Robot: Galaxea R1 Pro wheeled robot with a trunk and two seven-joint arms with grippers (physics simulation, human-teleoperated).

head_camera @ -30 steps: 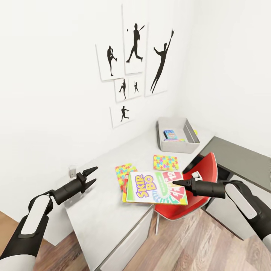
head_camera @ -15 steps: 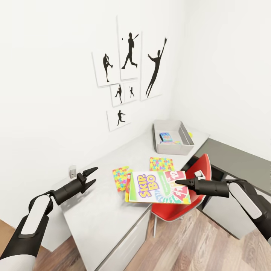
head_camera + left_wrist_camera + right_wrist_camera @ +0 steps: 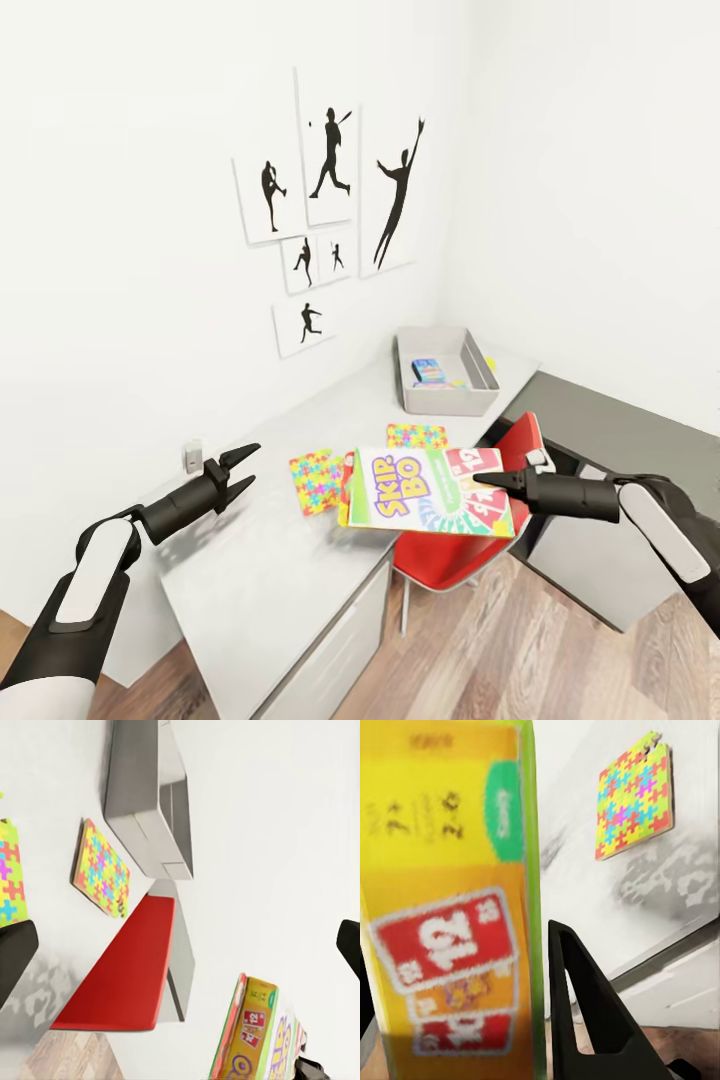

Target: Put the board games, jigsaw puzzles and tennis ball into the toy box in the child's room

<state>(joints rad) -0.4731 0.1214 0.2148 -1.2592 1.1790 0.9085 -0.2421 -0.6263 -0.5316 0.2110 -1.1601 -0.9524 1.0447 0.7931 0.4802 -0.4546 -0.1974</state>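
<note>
My right gripper (image 3: 478, 480) is shut on the yellow-green Skip-Bo board game (image 3: 425, 490), which hangs flat over the table's (image 3: 260, 570) front edge and the red chair. In the right wrist view the game (image 3: 450, 907) sits against one dark finger (image 3: 585, 1012). Two jigsaw puzzles (image 3: 315, 482) (image 3: 417, 436) lie on the table just beyond it. The grey toy box (image 3: 440, 405) stands at the far end with a small blue board game (image 3: 430, 370) inside. The tennis ball (image 3: 489, 362) lies beside the box's right wall. My left gripper (image 3: 245, 468) is open above the table's left part, holding nothing.
A red chair (image 3: 470, 560) is tucked under the table below the held game. A darker grey desk section (image 3: 620, 430) runs along the right wall. Baseball silhouette prints (image 3: 330, 190) hang on the white wall. A wall socket (image 3: 192, 455) sits near my left gripper. Wood floor (image 3: 520, 660) lies in front.
The whole view has shifted as the camera moved. My right gripper with the Skip-Bo game now sits slightly nearer the toy box. The left arm holds its pose.
</note>
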